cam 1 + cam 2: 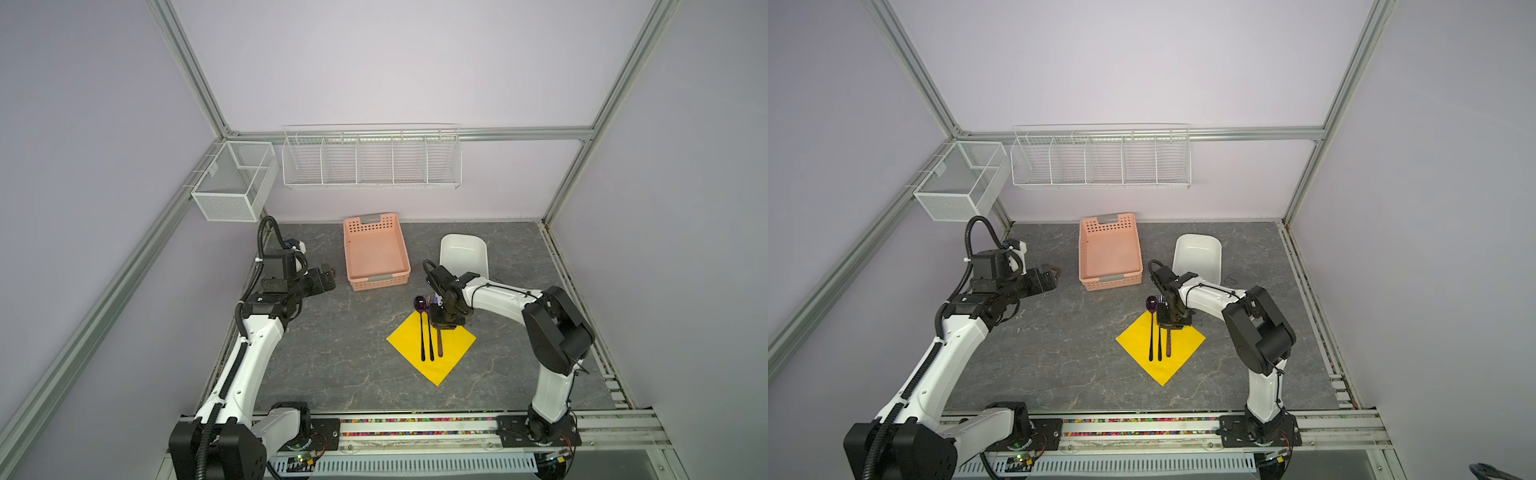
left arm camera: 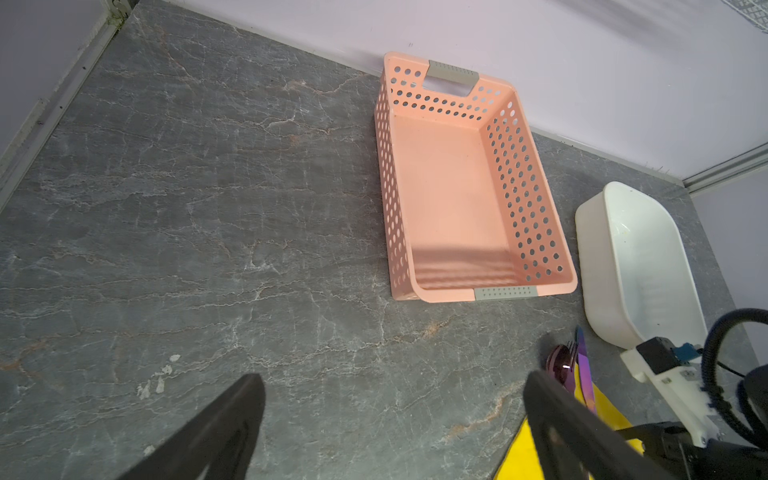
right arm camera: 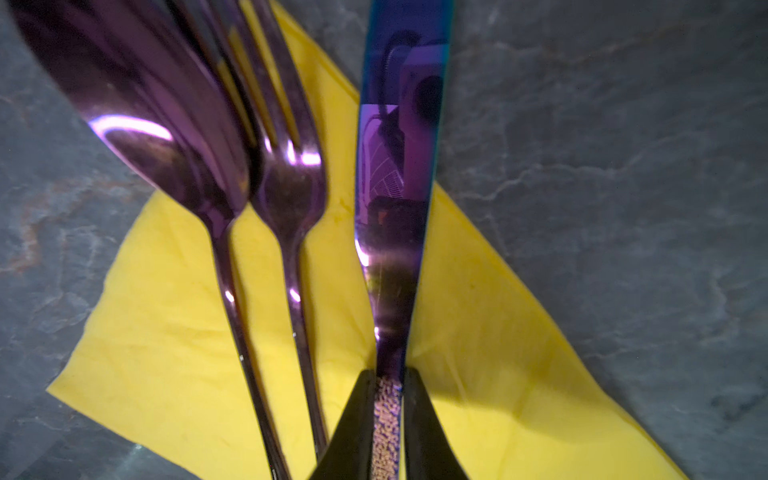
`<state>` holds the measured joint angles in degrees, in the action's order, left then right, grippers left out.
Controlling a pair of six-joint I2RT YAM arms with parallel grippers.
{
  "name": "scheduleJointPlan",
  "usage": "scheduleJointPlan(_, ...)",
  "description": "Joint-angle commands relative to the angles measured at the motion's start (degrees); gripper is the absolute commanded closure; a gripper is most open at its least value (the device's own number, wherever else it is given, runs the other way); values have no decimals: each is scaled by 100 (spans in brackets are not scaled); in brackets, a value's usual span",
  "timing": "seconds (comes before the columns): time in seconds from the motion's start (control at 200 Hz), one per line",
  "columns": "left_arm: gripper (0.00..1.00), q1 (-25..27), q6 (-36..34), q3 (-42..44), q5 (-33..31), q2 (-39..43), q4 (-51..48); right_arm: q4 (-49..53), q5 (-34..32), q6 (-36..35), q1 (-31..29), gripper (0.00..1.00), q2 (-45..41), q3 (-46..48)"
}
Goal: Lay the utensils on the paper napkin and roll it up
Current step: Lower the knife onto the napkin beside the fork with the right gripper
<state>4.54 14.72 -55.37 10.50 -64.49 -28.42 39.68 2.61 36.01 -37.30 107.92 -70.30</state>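
Now, landmark: the yellow paper napkin [image 1: 455,351] lies flat on the gray tabletop [image 1: 332,365]. It is turned like a diamond in both top views.
Right end effector: the right end effector [image 3: 388,376] is over the napkin's back corner. Its two black fingers are squeezed close on the knife, one on each side, where the bumpy handle starts.
Knife: the knife [image 3: 397,166] lies over the napkin. Its shiny purple blade sticks out past the back corner. I cannot tell if it rests on the paper.
Spoon: the spoon [image 3: 137,104] lies on the napkin, well apart from the fingers. Its thin handle is on the yellow paper and its round head is out past the back corner.
Fork: the fork [image 3: 286,183] lies on the napkin between the spoon and the knife, snug beside the spoon.
Left end effector: the left end effector [image 2: 395,378] hangs well away from the napkin. Its fingers are spread wide with nothing in them.
Pink basket: the pink basket [image 1: 376,253] sits behind the napkin, near the wall.
White tub: the white tub [image 1: 463,249] sits behind the napkin too, beside the basket.
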Motion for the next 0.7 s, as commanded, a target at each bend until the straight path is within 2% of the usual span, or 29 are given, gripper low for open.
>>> scheduleJointPlan(0.0,3,-23,-28,9,-1,53,10,207,18,59,-47,84,120,-48)
scheduleJointPlan(0.695,3,-23,-31,3,-17,59,4,43,328,366,-56,85,97,43)
